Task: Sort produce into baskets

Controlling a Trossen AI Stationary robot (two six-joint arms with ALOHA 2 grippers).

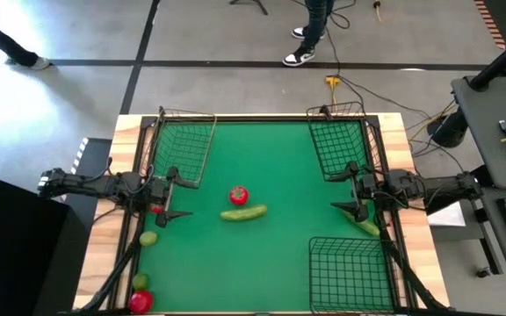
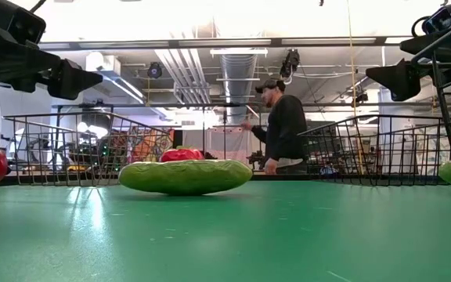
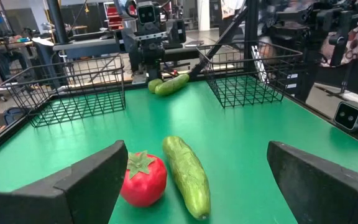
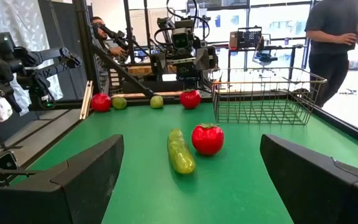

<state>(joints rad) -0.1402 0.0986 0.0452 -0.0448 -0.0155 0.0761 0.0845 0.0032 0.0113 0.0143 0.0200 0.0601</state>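
A red tomato (image 1: 238, 195) and a green cucumber (image 1: 243, 212) lie side by side on the middle of the green mat, the tomato on the far side. My left gripper (image 1: 183, 197) hangs open at the mat's left, pointing at them; my right gripper (image 1: 345, 190) hangs open at the right, facing it. Both are clear of the mat in the low view. Wire baskets stand on the mat at the far left (image 1: 183, 145), far right (image 1: 339, 145) and near right (image 1: 350, 272). The left wrist view shows the tomato (image 3: 143, 179) and cucumber (image 3: 187, 174) ahead of its open fingers.
A second cucumber (image 1: 365, 224) and a lime (image 3: 155, 84) lie under my right arm. Along the mat's left edge lie a tomato (image 1: 156, 208), a lime (image 1: 148, 237), another lime (image 1: 140, 281) and a tomato (image 1: 140, 301). A person (image 2: 282, 125) stands beyond the far edge.
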